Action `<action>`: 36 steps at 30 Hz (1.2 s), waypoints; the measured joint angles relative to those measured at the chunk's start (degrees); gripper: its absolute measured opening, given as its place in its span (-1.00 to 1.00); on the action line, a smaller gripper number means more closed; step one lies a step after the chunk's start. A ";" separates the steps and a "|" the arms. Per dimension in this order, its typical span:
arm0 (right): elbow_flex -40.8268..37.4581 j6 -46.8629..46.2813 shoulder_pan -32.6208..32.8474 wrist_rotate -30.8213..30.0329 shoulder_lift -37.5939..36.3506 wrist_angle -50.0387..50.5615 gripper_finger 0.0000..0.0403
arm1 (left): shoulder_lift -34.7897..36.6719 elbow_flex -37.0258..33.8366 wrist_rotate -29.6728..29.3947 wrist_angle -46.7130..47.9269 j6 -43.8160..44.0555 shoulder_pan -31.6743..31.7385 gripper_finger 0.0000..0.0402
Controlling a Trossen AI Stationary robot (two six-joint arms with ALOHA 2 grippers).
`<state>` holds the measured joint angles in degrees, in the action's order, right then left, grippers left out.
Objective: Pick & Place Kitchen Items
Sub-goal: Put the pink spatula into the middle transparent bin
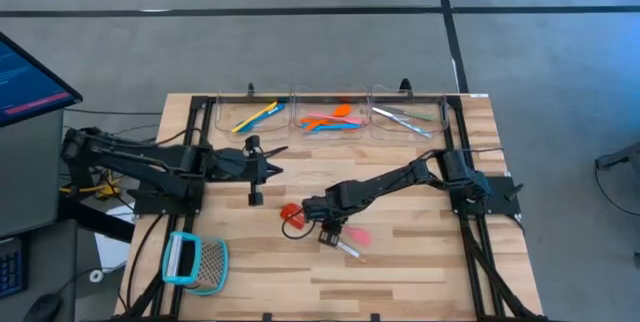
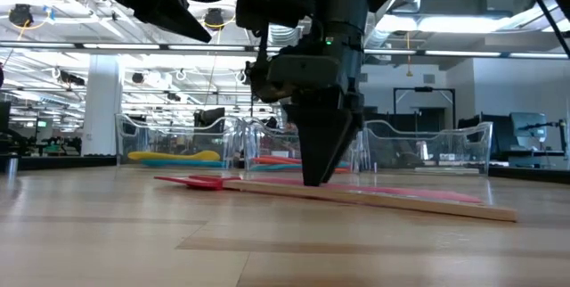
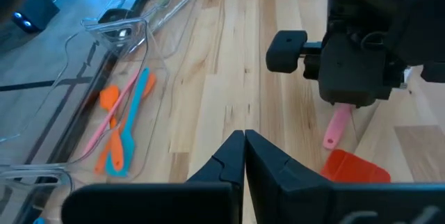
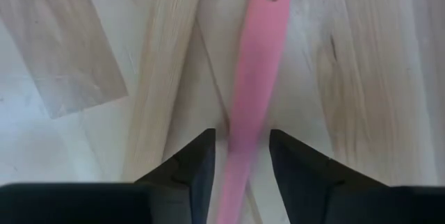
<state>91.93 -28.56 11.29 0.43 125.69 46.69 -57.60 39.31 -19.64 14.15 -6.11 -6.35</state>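
Observation:
A pink utensil (image 1: 358, 234) lies flat on the table near its middle, beside a red-headed spatula (image 1: 291, 212) with a wooden handle (image 2: 401, 200). My right gripper (image 1: 330, 228) points down at the table, narrowly open, one finger on either side of the pink handle (image 4: 245, 133). My left gripper (image 1: 272, 168) is shut and empty above the table's left middle. It also shows in the left wrist view (image 3: 245, 147). My right gripper comes from above, pointing down, its fingers (image 4: 198, 161) lying across the pink handle (image 4: 240, 161), which rests flat on the table. A sliver of wood shows between one finger and the handle. I cannot tell whether the fingers touch it.
Three clear bins stand along the far edge: yellow and blue utensils (image 1: 255, 115), orange, blue and pink ones (image 1: 330, 120), silvery pieces (image 1: 405, 119). A teal-framed mesh tool (image 1: 195, 262) lies at the near left. Black frame rails run along both sides of the table.

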 joint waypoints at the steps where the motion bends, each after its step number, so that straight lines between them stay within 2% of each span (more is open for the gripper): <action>1: 0.00 0.00 0.00 0.00 0.00 0.01 -0.33 | 0.02 0.00 -0.02 -0.02 0.01 0.00 -0.99; 6: -0.04 -0.54 0.00 -0.42 0.04 0.20 -0.40 | 0.00 0.00 -0.02 0.02 0.00 0.00 -0.99; 14: -0.06 -1.00 -0.07 -1.02 0.06 0.74 -0.92 | 0.00 0.00 -0.02 0.00 0.00 0.00 -0.99; 28: -0.52 1.75 0.48 -2.80 -2.61 4.35 -1.00 | -0.02 0.00 0.18 0.26 2.10 0.00 -0.99; 32: -0.39 2.94 1.07 -4.31 -4.15 9.81 -1.00 | -1.48 0.02 7.09 -0.83 5.30 0.00 -0.99; 36: -0.41 2.85 3.30 -7.73 -5.44 13.42 -1.00 | -6.76 0.02 14.65 -6.12 6.43 -0.15 -0.99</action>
<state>91.52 -25.70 14.59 -7.30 120.25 60.11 -64.37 39.33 -4.99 8.03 0.32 -6.50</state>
